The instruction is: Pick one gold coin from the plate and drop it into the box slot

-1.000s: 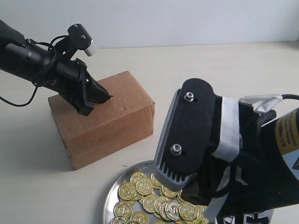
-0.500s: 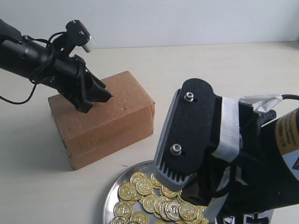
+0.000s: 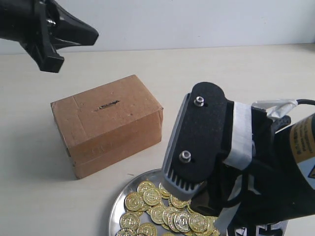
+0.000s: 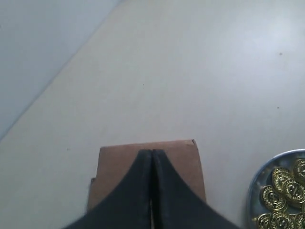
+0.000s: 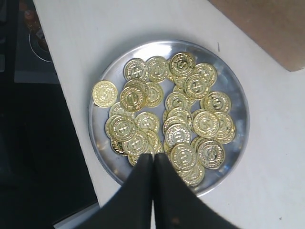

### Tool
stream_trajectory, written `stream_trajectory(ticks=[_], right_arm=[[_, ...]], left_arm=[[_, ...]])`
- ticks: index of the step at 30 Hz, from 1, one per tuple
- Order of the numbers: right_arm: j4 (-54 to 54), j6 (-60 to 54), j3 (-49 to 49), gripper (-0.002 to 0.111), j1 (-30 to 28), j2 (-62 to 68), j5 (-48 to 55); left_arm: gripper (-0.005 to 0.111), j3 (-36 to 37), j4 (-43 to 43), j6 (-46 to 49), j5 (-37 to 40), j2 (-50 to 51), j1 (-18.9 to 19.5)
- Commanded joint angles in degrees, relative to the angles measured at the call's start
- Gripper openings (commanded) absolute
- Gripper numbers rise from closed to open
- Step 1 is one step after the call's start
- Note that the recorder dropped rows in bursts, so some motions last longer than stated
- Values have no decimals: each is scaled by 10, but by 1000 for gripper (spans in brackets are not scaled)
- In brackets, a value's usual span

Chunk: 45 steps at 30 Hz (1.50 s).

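The brown cardboard box stands left of centre, and the dark slot in its top is uncovered. My left gripper hangs high above the box's far left, shut, with nothing visible between its fingers. In the left wrist view its fingertips meet over the box. The silver plate sits at the front edge with several gold coins heaped in it. My right gripper is shut and empty well above the coins in the plate; the exterior view hides it behind the right arm.
The table's near edge runs close beside the plate, with dark floor beyond it. A pale wall stands behind the table. The box corner lies a short way from the plate.
My left gripper has risen from the slot, up and to the left, leaving the slot uncovered. The right arm, box and plate have not moved.
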Motion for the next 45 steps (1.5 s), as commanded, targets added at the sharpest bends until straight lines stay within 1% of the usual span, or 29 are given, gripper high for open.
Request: stream_trajectory(ticks=[1, 6, 12, 18, 21, 24, 30, 32, 34, 37, 41, 45], right_arm=[[1, 2, 2, 0, -1, -5, -6], [1, 2, 2, 0, -1, -5, -6], [1, 3, 2, 0, -1, -5, -6], [1, 3, 2, 0, -3, -33, -6], [5, 3, 2, 0, -13, -61, -6], [49, 3, 2, 0, -58, -93, -7], [121, 3, 2, 0, -191, -185, -7], [122, 3, 2, 0, -234, -219, -7], [122, 3, 2, 0, -279, -257, -7], [122, 3, 2, 0, -340, -313, -7], [122, 3, 2, 0, -413, -385, -7], [122, 2, 2, 0, -475, -456, -7]], left_arm=[[0, -1, -1, -9, 16, -70, 0], [0, -1, -1, -9, 16, -108, 0], [0, -1, -1, -9, 16, -114, 0], [0, -1, -1, -9, 14, -115, 0], [0, 3, -1, -9, 13, -136, 0], [0, 12, -1, -9, 13, -169, 0], [0, 25, 1, -9, 14, -259, 2], [0, 27, -1, -9, 14, -289, 13], [0, 29, -1, -9, 14, -321, 32], [0, 31, -1, -9, 14, -369, 73], [0, 32, -1, -9, 14, -438, 130], [0, 32, -1, -9, 14, -496, 171]])
